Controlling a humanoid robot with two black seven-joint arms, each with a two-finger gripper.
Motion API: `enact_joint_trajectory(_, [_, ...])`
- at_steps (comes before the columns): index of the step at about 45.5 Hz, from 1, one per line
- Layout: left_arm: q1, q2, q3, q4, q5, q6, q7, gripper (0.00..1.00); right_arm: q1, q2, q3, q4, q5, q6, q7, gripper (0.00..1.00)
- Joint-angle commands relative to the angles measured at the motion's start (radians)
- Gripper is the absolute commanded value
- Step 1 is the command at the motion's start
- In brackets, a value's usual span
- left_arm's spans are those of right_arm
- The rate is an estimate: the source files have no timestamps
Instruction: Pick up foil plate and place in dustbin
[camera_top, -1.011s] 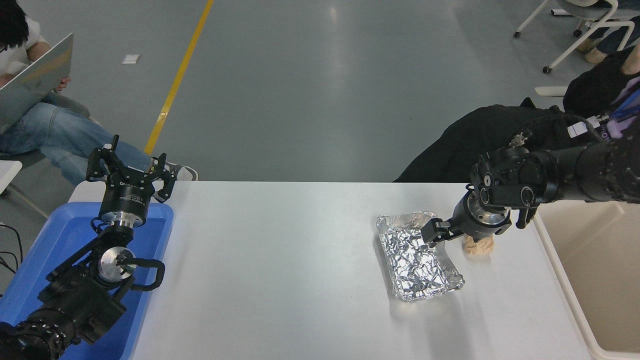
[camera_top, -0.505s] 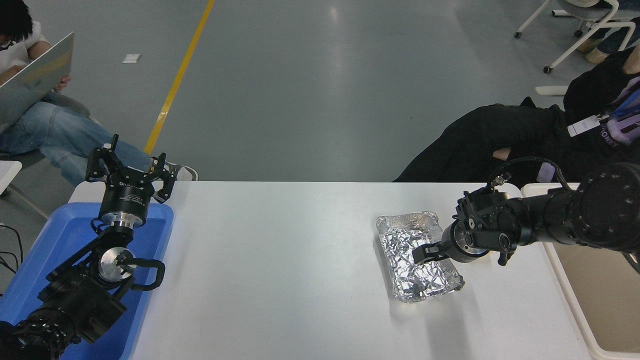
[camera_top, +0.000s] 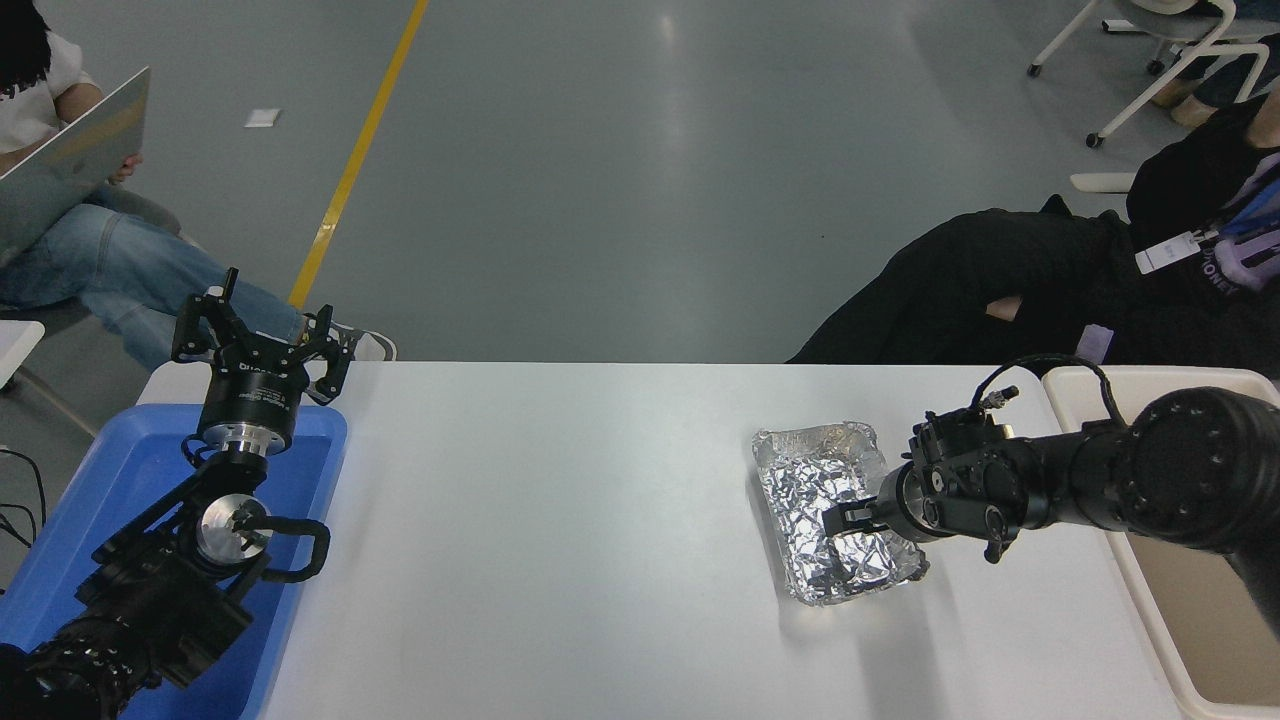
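Foil plate (camera_top: 835, 525): flat on the white surface (camera_top: 560, 520), not lifted; my right hand (camera_top: 845, 520) low over its right half, grip state unreadable; my left hand (camera_top: 262, 345) parked, spread; dustbin (camera_top: 1150, 600) at right awaits lift, carry and drop.

One foil plate (camera_top: 835, 525), one dustbin (camera_top: 1190, 620) (beige), two grippers.

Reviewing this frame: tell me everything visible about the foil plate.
The foil plate is a shiny silver rectangular tray of crinkled aluminium foil with a raised rolled rim. It lies flat and open side up on the white table, toward the right, its long side running away from the camera and angled slightly. The right tool reaches over its right rim into it; whether it grips the foil cannot be told.
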Motion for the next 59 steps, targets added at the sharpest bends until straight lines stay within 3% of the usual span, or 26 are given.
enact_joint_trajectory(1, [0.0,0.0,0.0,0.0,0.0,0.0,0.0,0.99,-0.024,-0.001,-0.005,-0.026,0.001,-0.016,-0.008,0.5])
enact_joint_trajectory(12, [0.0,0.0,0.0,0.0,0.0,0.0,0.0,0.99,-0.014,-0.008,0.001,-0.025,0.015,-0.015,-0.04,0.0])
enact_joint_trajectory(38, [0.0,0.0,0.0,0.0,0.001,0.0,0.0,0.99,0.057,-0.073,0.022,0.069,0.025,-0.008,-0.04,0.0])
enact_joint_trajectory(59, [0.0,0.0,0.0,0.0,0.0,0.0,0.0,0.99,0.58,-0.305,-0.082,0.636,0.024,0.014,-0.028,0.0])
